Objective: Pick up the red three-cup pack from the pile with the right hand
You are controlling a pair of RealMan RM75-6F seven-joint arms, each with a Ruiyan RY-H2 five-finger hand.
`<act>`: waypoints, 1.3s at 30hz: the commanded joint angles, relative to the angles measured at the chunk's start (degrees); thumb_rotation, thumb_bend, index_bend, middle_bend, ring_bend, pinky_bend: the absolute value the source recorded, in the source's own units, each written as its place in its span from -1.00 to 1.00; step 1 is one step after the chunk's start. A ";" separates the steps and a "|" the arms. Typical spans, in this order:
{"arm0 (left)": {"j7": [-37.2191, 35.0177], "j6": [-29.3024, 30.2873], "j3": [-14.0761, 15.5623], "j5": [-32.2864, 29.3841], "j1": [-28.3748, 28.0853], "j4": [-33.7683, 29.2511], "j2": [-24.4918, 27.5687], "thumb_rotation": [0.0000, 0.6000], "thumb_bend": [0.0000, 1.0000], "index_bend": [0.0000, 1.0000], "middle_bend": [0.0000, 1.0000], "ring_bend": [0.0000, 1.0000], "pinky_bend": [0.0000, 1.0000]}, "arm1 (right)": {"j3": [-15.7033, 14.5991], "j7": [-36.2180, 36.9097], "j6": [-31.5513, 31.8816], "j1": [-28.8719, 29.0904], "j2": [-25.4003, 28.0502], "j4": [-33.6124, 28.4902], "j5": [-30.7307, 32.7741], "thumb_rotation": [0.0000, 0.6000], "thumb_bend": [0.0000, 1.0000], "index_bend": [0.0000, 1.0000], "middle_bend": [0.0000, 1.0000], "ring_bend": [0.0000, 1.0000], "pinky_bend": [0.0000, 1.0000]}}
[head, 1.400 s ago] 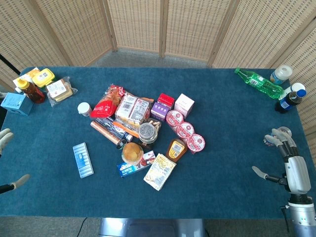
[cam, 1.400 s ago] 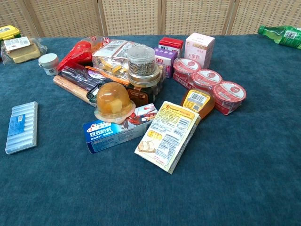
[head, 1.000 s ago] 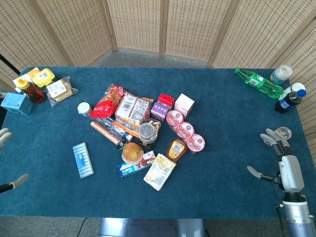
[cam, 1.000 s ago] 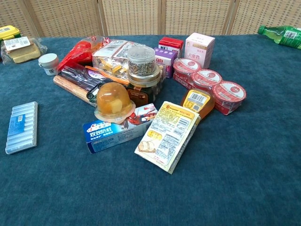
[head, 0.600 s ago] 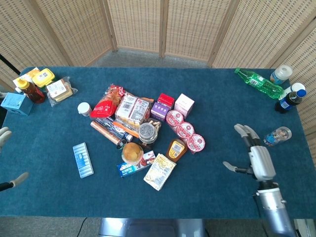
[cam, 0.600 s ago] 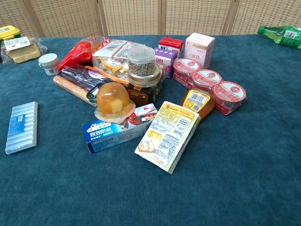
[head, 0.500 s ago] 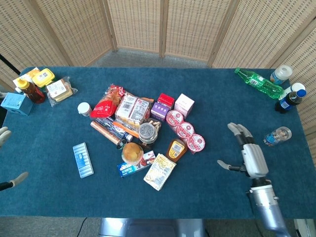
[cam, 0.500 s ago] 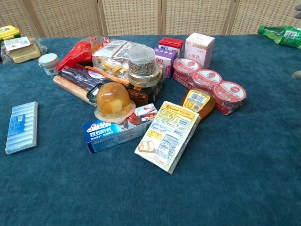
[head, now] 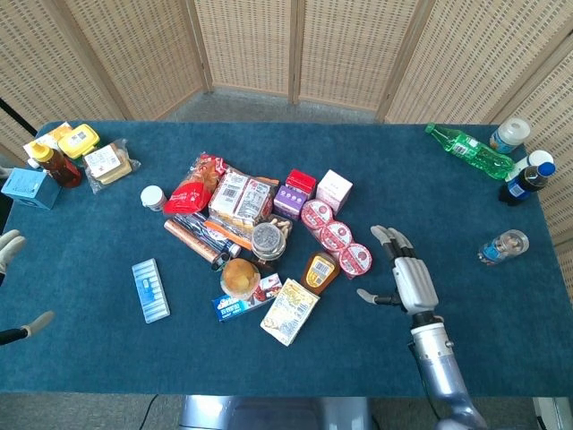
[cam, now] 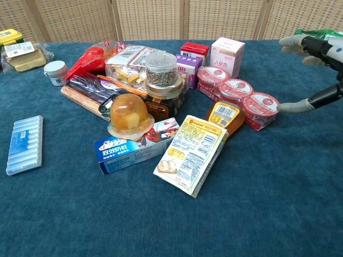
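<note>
Red-lidded three-cup pack [head: 337,237] sits at the pile's right edge; right hand [head: 407,276] hovers just beside it, fingers spread wide, holding nothing. Approach step; next, lower and wrap it.

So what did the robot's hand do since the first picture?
The right hand slid left across the table from the right edge, toward the red three-cup pack. It is open beside the pack, holding nothing, and it uncovered a small bottle. The pile and the left hand stayed put.
</note>
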 commanded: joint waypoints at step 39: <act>-1.13 -3.56 -0.78 -3.70 -1.51 0.91 -0.29 1.00 -0.74 -1.00 -1.00 -1.00 -1.00 | 2.25 3.02 -7.30 7.37 -11.37 17.85 4.95 1.00 -1.00 -1.00 -1.00 -1.00 -1.00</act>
